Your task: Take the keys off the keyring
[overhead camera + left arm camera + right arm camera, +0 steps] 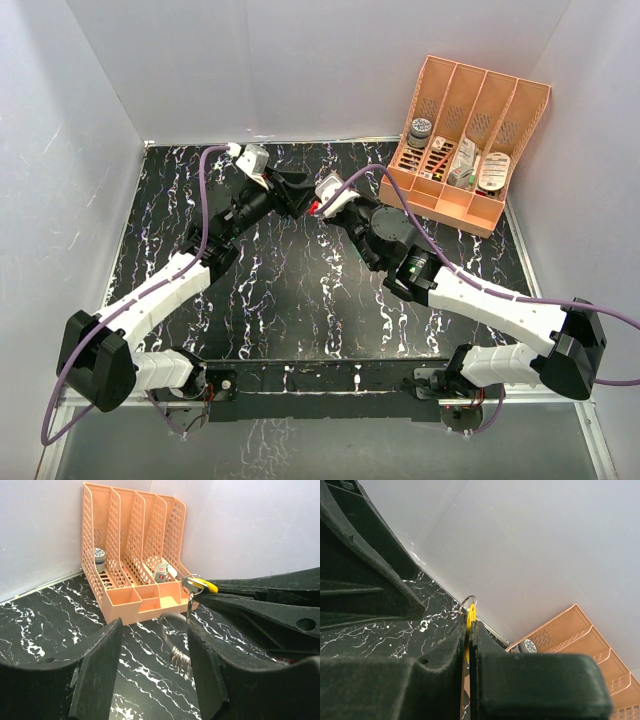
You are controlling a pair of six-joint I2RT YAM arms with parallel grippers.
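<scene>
In the left wrist view the silver keyring [191, 582] sticks out at the tip of my right gripper [201, 593], which comes in from the right. That gripper is shut on the yellow head of one of the keys [207, 585]. A thin silver blade [189, 609] hangs from the ring. My left gripper [155, 630] is open just below, gripping nothing. A blurred silvery thing [182, 657] shows between its fingers; I cannot tell what it is. In the right wrist view the ring [469, 600] and the yellow key [469, 617] poke out of the shut gripper [470, 622]. From above, both grippers [300, 195] [330, 200] meet mid-table.
An orange slotted desk organizer [465, 140] stands at the back right by the wall, with small items in its compartments, and is also in the left wrist view [135, 545]. White walls enclose the black marbled table [300, 300] on three sides.
</scene>
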